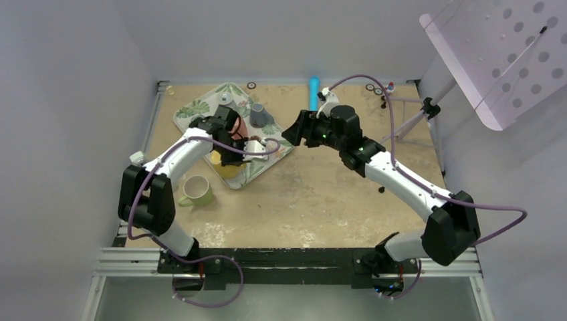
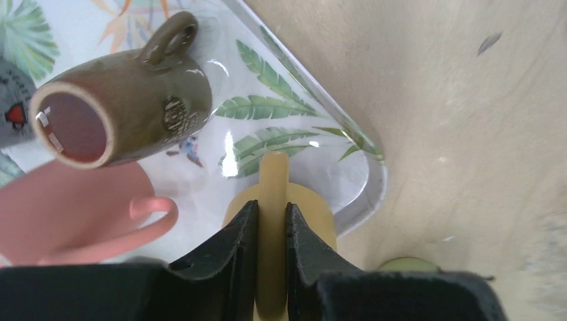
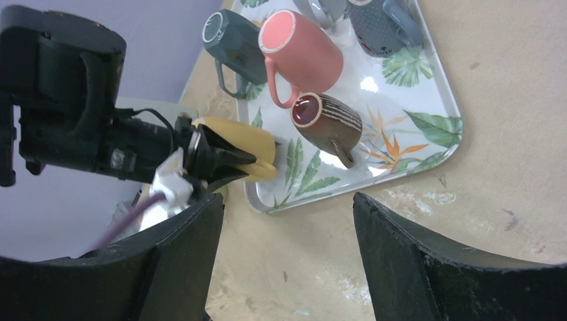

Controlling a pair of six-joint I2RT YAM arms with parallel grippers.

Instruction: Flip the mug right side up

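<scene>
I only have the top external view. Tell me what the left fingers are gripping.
Observer: The left fingers pinch the handle of the yellow mug, one on each side of it.
Operator: Now report the right fingers.
Observer: The right fingers stand wide apart with nothing between them, and they face the tray.
</scene>
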